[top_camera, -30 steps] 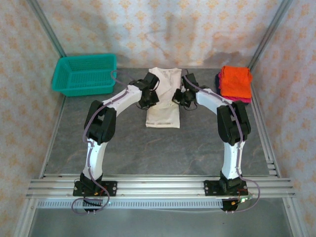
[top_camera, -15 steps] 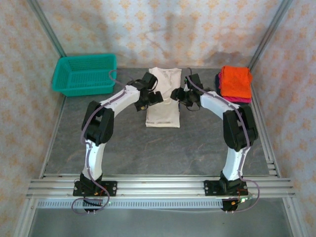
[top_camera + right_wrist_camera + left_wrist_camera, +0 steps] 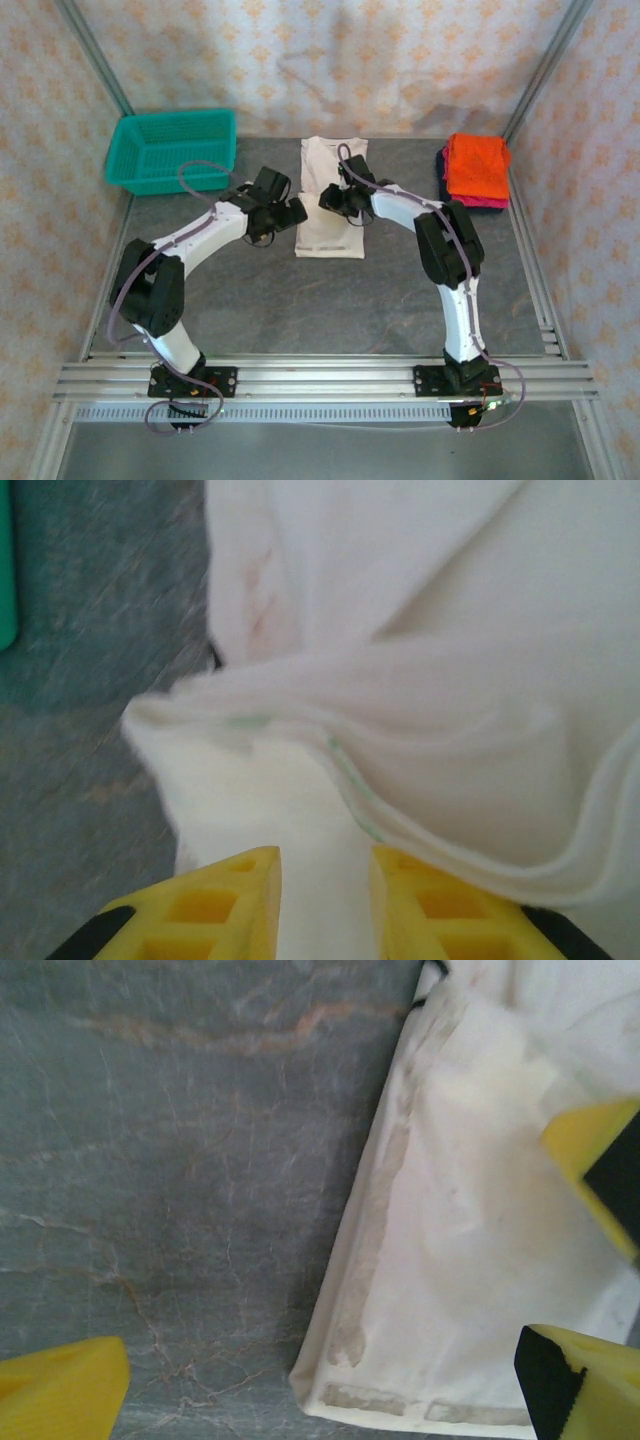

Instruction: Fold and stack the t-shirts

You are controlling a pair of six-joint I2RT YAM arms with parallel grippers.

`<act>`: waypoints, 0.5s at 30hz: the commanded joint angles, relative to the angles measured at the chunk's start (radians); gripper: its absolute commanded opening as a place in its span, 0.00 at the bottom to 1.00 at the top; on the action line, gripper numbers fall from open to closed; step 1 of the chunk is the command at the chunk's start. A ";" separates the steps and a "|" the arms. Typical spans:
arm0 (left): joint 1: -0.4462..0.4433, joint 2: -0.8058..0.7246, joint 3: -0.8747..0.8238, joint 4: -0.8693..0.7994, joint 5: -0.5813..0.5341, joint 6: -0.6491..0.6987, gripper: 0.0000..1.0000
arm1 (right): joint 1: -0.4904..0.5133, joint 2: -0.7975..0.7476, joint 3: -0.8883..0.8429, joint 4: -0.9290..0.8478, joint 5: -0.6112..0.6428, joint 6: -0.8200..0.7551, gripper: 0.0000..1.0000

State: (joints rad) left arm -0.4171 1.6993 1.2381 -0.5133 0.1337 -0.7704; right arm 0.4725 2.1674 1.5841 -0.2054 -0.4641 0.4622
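Observation:
The white t-shirt (image 3: 330, 205) lies on the table as a long narrow strip, sides folded in, hem nearest me. My left gripper (image 3: 291, 212) hovers just off its left edge, jaws wide open; in the left wrist view the shirt's hem corner (image 3: 330, 1380) lies between the yellow fingers (image 3: 60, 1392). My right gripper (image 3: 333, 199) is low over the shirt's upper middle. Its fingers (image 3: 225, 895) stand a narrow gap apart over layered white folds (image 3: 450, 630), nothing visibly pinched. A folded stack with the orange shirt (image 3: 476, 165) on top sits at the back right.
A teal mesh basket (image 3: 175, 148) stands at the back left, and its edge shows in the right wrist view (image 3: 5, 570). Grey marbled table (image 3: 300, 300) lies bare in front of the shirt. Aluminium frame rails (image 3: 320, 375) run along the near edge.
Both grippers let go of the shirt's sides. The left arm rose and swung left off the cloth, now wide open. The right gripper moved left over the shirt and opened its jaws a little.

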 commanded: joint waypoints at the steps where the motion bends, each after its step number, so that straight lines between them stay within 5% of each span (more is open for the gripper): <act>1: -0.002 0.039 -0.017 0.091 0.051 -0.030 1.00 | -0.054 0.059 0.086 -0.051 0.060 0.015 0.31; 8: -0.026 0.126 0.012 0.107 0.061 -0.020 0.99 | -0.086 -0.002 0.067 -0.063 0.068 -0.008 0.55; 12: -0.033 0.156 0.005 0.131 0.078 -0.017 0.88 | -0.088 -0.184 -0.152 0.035 0.111 0.017 0.73; 15: -0.038 0.161 -0.018 0.182 0.135 -0.026 0.84 | -0.092 -0.336 -0.367 0.137 0.119 0.047 0.75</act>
State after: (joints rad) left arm -0.4480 1.8572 1.2274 -0.3965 0.2234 -0.7876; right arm 0.3851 1.9575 1.3220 -0.1589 -0.3862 0.4831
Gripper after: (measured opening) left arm 0.844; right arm 0.745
